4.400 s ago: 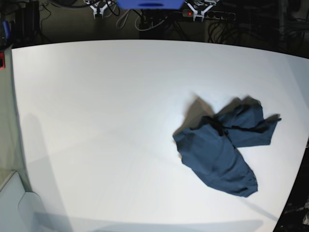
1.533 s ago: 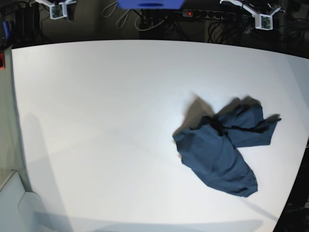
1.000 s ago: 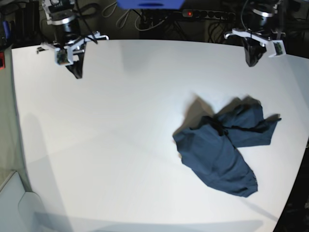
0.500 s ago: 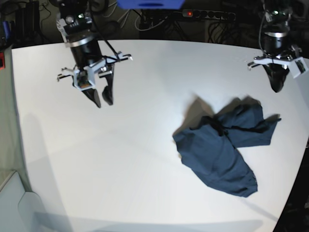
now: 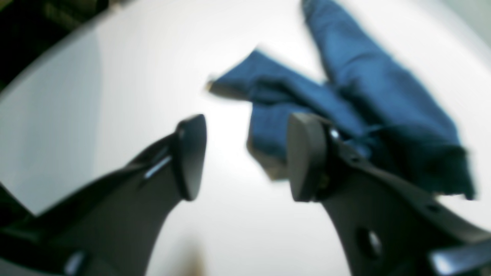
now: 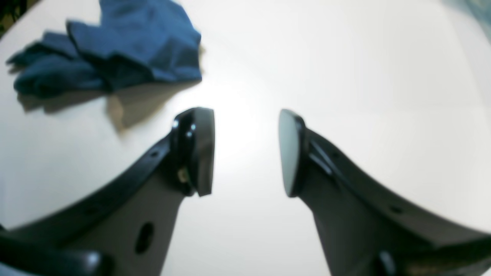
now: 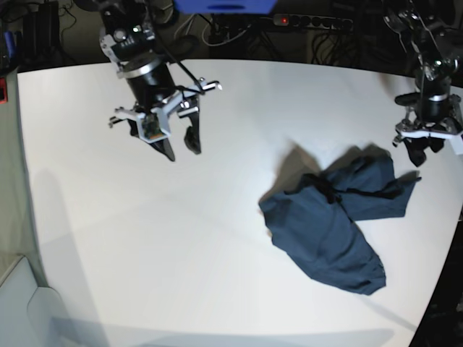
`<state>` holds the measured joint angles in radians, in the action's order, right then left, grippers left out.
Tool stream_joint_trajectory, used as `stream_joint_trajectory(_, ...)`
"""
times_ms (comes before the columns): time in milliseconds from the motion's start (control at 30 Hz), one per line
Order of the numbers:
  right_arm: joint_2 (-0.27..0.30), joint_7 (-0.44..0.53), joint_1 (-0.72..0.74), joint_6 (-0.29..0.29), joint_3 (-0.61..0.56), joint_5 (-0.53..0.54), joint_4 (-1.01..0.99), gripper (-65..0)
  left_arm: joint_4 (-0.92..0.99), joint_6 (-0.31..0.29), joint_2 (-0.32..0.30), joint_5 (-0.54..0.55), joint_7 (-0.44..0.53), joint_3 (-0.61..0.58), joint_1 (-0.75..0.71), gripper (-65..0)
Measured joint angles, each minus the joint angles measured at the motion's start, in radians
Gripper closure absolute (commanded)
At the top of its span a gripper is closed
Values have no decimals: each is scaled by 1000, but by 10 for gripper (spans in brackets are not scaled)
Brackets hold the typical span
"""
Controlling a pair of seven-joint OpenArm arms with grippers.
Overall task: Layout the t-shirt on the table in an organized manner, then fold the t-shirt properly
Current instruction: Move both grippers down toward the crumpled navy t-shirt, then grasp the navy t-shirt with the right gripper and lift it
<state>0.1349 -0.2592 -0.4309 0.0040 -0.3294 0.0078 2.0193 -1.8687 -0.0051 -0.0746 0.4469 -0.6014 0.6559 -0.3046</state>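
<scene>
Base view shows the t-shirt (image 7: 340, 220) lying crumpled on the right part of the table (image 7: 181, 238), in the middle-right of the frame, with one lobe reaching to the right and a longer lobe reaching down toward the lower right. The left gripper (image 7: 422, 153) hangs at the far right, just above the upper right corner of the cloth; in the left wrist view its two fingers (image 5: 190, 157) are spread apart with nothing between them, and the blue fabric lies just behind them. The right gripper (image 7: 179, 144) is in the upper left of the frame, well apart from the shirt, and its fingers (image 6: 199, 151) are also parted and empty over bare white surface. I judge the shirt to be light, soft and without any stiffness, so it will hang and fold on itself when lifted, and a thin layer may slip from smooth pads. A good hold would be a pinch on an outer edge, such as a hem corner or a shoulder seam, not on the bunched middle.
</scene>
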Motion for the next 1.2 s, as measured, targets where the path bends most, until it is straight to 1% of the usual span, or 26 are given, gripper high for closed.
stream_joint_trajectory(67,-3,-1,10,1,-6,0,0,-277,63,-14,-2,8,8,0,32,-349)
stream_joint_trajectory(100,-6,-3,18,0,-5,0,-3,-277,95,-35,-6,-1,0,0,54,-349)
stream_joint_trajectory(167,-25,-13,40,0,1,-1,-15,-277,153,-115,-26,8,-2,-1,89,-348)
stream_joint_trajectory(300,-37,-48,83,1,-4,0,-49,-277,224,-163,-31,0,2,2,141,-348)
stream_joint_trajectory(400,-64,-64,114,0,-9,0,-72,-277,253,-168,-37,-3,-1,3,155,-348)
stream_joint_trajectory(533,-72,-73,187,0,-81,-3,-119,-277,289,-171,-72,-1,10,-1,154,-348)
stream_joint_trajectory(667,-109,-80,249,1,-162,-2,-217,-277,326,-172,-89,-1,-1,-2,153,-347)
stream_joint_trajectory(900,-108,-81,371,2,-313,-1,-366,-277,301,-172,-93,2,2,2,129,-347)
stream_joint_trajectory(1067,-144,-79,445,2,-335,0,-453,-278,275,-172,-89,-2,-2,3,97,-347)
stream_joint_trajectory(1200,-151,-73,524,0,-388,-3,-530,-278,232,-175,-89,3,0,-1,72,-347)
